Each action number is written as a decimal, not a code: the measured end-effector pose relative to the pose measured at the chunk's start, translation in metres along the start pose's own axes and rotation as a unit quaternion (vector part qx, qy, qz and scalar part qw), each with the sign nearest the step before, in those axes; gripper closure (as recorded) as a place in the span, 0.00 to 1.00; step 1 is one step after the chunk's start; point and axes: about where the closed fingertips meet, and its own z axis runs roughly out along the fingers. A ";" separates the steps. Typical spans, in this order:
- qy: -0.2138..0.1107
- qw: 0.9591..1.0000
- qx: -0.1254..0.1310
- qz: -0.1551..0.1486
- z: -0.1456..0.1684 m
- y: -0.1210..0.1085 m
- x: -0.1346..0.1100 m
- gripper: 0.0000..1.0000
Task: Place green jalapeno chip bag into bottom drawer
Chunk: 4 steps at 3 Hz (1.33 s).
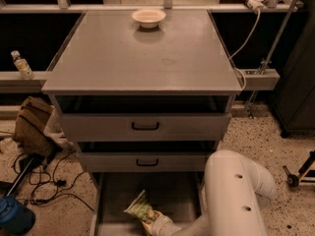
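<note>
Pincer (153, 221) inside the bottom drawer (173, 193), clamped on the crinkly green jalapeno chip bag (139, 209). Grey metal drawers (187, 127) overhang; round white bowl (148, 17) on the desk (142, 58).

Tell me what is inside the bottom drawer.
In the bottom drawer is the green jalapeno chip bag, near the front, with the gripper against it. The visible floor holds nothing else. The arm hides part of the front; the middle drawer overhangs the back.
</note>
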 end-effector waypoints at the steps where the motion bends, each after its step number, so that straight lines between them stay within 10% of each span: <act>1: 0.000 1.000 0.000 0.000 0.000 0.000 0.000 1.00; 4: -0.027 0.999 0.016 0.026 0.029 -0.009 0.014 1.00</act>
